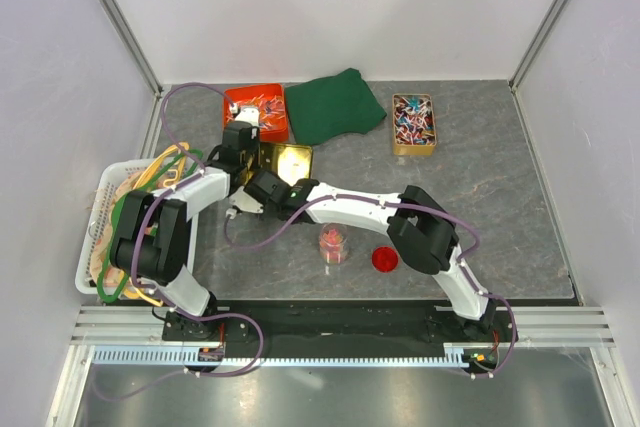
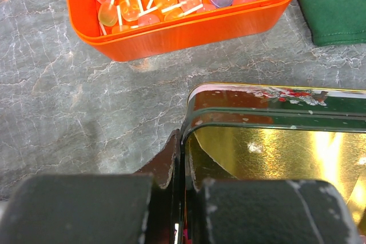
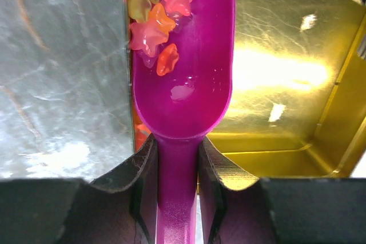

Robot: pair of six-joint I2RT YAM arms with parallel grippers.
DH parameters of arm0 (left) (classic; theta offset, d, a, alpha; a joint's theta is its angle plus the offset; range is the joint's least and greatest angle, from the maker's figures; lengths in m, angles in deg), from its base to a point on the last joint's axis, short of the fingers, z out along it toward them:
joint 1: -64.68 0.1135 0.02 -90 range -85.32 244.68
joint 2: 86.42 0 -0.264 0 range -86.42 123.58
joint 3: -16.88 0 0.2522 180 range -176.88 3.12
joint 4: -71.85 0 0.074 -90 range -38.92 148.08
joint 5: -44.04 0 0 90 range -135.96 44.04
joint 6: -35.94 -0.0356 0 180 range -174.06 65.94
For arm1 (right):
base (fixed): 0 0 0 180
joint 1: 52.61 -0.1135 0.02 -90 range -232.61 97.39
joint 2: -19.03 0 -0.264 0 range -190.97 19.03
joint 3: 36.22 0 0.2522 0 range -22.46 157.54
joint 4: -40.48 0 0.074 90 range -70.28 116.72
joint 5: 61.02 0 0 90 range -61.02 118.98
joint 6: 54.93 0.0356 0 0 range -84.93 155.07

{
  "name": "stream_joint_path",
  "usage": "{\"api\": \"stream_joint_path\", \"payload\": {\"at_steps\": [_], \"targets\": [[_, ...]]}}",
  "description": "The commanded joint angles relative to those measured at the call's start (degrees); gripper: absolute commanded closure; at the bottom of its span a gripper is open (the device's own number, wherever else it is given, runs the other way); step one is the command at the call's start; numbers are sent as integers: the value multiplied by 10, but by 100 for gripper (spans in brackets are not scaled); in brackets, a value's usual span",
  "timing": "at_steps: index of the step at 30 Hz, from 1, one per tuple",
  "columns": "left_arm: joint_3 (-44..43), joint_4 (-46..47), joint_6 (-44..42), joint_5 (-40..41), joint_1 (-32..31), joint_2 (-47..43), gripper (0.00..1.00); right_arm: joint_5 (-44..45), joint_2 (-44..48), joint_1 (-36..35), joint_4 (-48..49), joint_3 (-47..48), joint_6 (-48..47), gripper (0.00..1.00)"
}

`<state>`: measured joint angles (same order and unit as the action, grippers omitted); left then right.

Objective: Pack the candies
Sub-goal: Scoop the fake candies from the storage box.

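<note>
My right claw [image 3: 176, 158] grips the purple scoop [image 3: 189, 84] by its handle; the candies [image 3: 157, 24] lie in its bowl, over the gold tin [image 3: 286, 67]. My left claw [image 2: 182, 158] pinches what looks like the tin's wall; beyond sit an orange tray [image 2: 183, 27] and green cloth [image 2: 337, 4].
</note>
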<state>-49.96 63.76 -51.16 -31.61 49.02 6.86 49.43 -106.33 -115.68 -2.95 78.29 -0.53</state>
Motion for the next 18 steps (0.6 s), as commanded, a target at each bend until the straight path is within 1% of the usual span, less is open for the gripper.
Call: {"api": "stream_joint_path", "payload": {"at_steps": [1,3,12,18], "targets": [[-20,5,23,-34,-3,9,98,-112,46,0,56,-27,49,100],[-26,-2,23,-38,-2,13,98,-124,67,4,68,-44,55,100],[-32,-14,27,-55,-1,17,98,-182,107,45,118,-106,112,100],[-35,-16,29,-57,1,21,98,-223,115,70,127,-100,136,100]]}}
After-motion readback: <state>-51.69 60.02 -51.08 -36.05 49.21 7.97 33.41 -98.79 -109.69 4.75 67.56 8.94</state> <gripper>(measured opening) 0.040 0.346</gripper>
